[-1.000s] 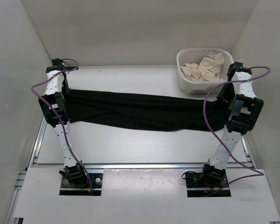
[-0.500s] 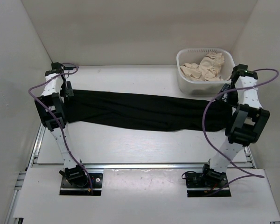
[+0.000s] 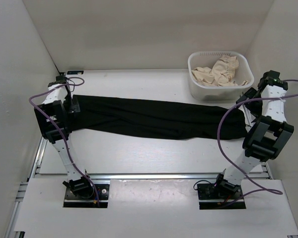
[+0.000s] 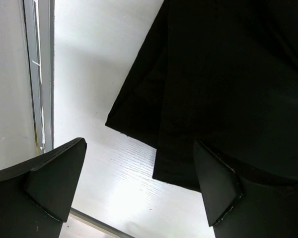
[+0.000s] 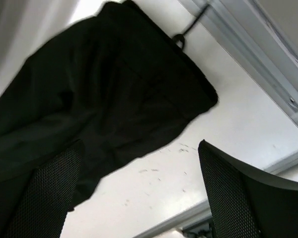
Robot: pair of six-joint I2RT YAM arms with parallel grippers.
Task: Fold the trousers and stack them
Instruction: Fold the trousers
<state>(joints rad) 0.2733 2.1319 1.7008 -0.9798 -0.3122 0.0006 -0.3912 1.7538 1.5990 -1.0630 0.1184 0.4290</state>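
Note:
The black trousers (image 3: 159, 118) lie stretched in a long band across the table, left to right. My left gripper (image 3: 72, 105) hovers at their left end, open and holding nothing. In the left wrist view the trousers' (image 4: 213, 74) hem corner lies on the table under the open left gripper (image 4: 139, 193), close to the right finger (image 4: 216, 186). My right gripper (image 3: 248, 97) stands open just past the right end. In the right wrist view the trousers (image 5: 114, 89) lie ahead of the right gripper (image 5: 139, 193), with bare table between the fingers.
A white basket (image 3: 208, 92) holding beige frilled garments (image 3: 217, 71) stands at the back right, close behind the trousers' right end. Metal rails (image 3: 149, 175) run along the table's near edge and both sides. White walls enclose the table.
Both grippers have opened and let go of the trousers' ends, then the left has moved toward the near edge and the right outward. The trousers have settled flat on the table.

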